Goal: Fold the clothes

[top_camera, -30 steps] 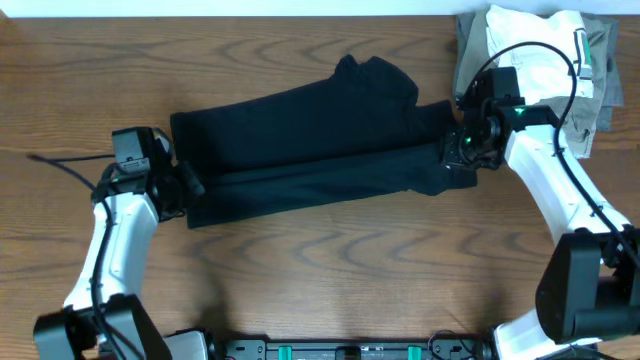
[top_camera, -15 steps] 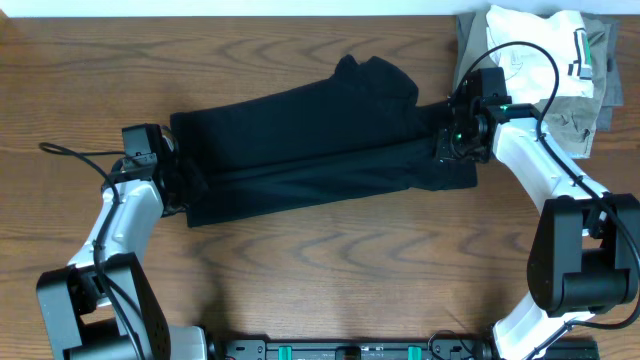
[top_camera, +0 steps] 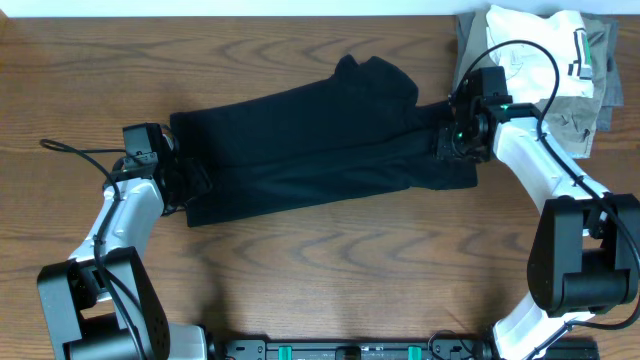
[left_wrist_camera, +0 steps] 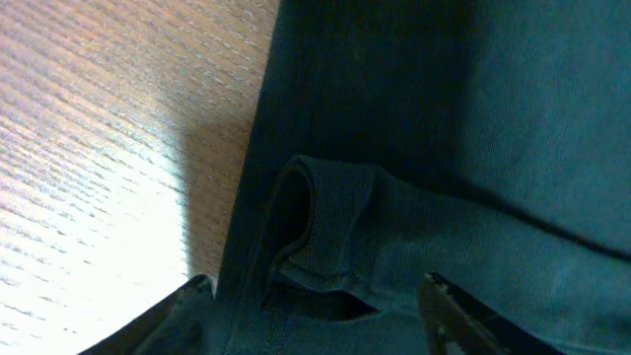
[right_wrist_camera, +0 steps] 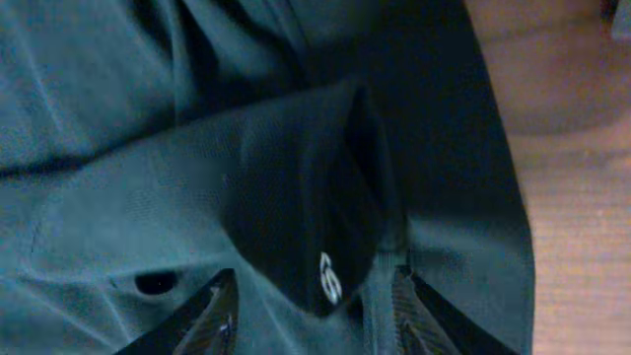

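Surface: wood-grain table point(top_camera: 300, 290), seen from overhead, with both arms reaching in from the near edge.
Garment: the black garment point(top_camera: 300, 150) lies flat across the middle of the table. It is folded lengthwise into a long band running left to right, with a lump of cloth sticking out at its upper right.
Left gripper: your left gripper point(top_camera: 188, 180) sits at the band's left end. In the wrist view its fingers point(left_wrist_camera: 449, 311) stand apart, with a folded hem lying loose between them.
Right gripper: your right gripper point(top_camera: 455, 140) sits on the band's right end. Its fingers point(right_wrist_camera: 212, 316) are spread either side of a raised fold bearing the small white logo point(right_wrist_camera: 329, 279).
Contact: your fingertips probably brush the cloth at both ends, but the wrist views are too close to be sure.
Corner stack: a white folded garment point(top_camera: 530, 50) rests on olive-grey cloth point(top_camera: 600, 110) at the far right corner, just beside the right gripper.
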Controlling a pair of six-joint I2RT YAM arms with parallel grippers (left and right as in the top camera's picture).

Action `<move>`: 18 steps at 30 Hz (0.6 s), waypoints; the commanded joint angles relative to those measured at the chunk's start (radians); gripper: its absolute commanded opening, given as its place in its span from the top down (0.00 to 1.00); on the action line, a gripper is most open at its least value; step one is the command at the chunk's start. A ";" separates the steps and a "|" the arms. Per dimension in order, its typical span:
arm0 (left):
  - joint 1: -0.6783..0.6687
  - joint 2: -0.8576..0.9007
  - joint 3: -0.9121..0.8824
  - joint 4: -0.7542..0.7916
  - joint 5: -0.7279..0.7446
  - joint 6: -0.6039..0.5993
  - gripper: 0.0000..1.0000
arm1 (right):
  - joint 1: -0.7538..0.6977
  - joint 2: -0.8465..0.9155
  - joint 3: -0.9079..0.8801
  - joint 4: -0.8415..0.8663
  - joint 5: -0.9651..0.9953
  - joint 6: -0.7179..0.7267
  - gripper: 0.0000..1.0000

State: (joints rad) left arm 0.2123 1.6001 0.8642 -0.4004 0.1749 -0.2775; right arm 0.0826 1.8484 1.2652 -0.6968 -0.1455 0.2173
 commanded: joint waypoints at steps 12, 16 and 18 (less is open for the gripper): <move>0.000 -0.091 0.407 -0.363 0.046 0.035 0.29 | -0.003 -0.070 0.460 -0.405 -0.002 -0.192 0.50; 0.000 -0.038 0.557 -0.420 0.046 0.072 0.29 | 0.011 -0.063 0.537 -0.376 -0.001 -0.198 0.49; 0.000 0.018 0.626 -0.438 0.046 0.088 0.29 | 0.022 -0.051 0.569 -0.335 -0.001 -0.204 0.45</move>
State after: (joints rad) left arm 0.2123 1.5459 1.4124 -0.8200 0.2108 -0.2340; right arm 0.0853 1.7924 1.7790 -1.0588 -0.1455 0.0471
